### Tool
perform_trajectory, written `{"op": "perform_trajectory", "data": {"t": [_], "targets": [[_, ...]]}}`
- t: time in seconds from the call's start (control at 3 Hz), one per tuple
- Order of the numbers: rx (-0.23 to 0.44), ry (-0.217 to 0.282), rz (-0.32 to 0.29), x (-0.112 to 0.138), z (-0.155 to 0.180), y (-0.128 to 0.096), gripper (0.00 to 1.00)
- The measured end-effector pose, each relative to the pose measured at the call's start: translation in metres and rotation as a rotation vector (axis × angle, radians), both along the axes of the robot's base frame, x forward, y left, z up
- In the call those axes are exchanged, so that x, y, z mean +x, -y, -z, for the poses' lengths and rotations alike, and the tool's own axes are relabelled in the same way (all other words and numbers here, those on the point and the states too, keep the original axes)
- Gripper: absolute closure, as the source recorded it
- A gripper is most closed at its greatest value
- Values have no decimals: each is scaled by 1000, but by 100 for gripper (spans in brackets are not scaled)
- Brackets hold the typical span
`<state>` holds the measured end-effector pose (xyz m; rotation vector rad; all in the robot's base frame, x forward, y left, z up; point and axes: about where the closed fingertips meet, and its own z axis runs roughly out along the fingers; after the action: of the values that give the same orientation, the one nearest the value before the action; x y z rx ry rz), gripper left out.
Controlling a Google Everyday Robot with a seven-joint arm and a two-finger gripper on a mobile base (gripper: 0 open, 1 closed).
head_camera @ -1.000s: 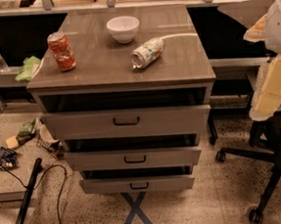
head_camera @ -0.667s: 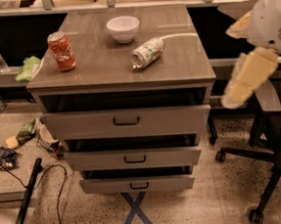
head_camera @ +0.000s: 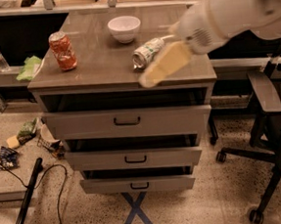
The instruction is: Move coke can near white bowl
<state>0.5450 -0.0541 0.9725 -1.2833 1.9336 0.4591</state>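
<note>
arm (head_camera: pixel 234 7) slants down-left | tool (head_camera: pixel 151 77) over cabinet (head_camera: pixel 126 121) front edge | state: cannot tell

Warm, rather dim indoor light falls from overhead. The grey surface (head_camera: pixel 96 54) shows a pale sheen toward 12 o'clock. Each of the open drawers (head_camera: pixel 83 126) lies under a dark band of shadow. The white arm shell (head_camera: pixel 240 12), at 2 o'clock, is the brightest area. The pale-yellow gripper (head_camera: pixel 166 65) hangs at 1 o'clock over the surface's front edge. The floor (head_camera: pixel 90 216) is evenly lit.
</note>
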Motion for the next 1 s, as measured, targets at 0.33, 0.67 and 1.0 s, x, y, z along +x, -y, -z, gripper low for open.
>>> {"op": "perform_trajectory", "data": {"t": [0.33,0.67,1.0], "targets": [[65,15,63,19,-7,-22,0],[65,16,63,19,-7,-22,0],[126,47,89,44,2,-50,0]]}}
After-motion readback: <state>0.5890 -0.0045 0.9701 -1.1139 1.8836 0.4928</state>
